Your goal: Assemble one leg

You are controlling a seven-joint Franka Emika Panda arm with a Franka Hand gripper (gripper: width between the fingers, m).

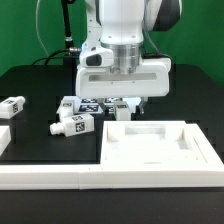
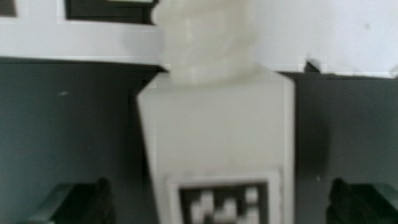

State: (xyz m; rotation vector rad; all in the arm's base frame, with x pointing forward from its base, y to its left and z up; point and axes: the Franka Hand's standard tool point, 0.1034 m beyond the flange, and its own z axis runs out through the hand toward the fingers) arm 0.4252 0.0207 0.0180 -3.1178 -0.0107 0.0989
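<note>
In the wrist view a white leg [image 2: 215,125] lies lengthwise between my fingers, a black-and-white tag on its near face. Its stub end [image 2: 203,45] points away, toward a white sheet with black tags. My gripper [image 2: 217,205] straddles the leg with the jaws apart. A dark gap shows between each finger [image 2: 80,200] and the leg. In the exterior view my gripper [image 1: 122,103] is low over the table, just behind the large white panel [image 1: 190,145]; the leg between the fingers is in view there.
Another tagged leg [image 1: 72,123] lies on the black table to the exterior view's left of the panel. One more [image 1: 12,106] lies at the far left, and others [image 1: 88,104] sit beside the gripper. A white bar [image 1: 60,178] runs along the front.
</note>
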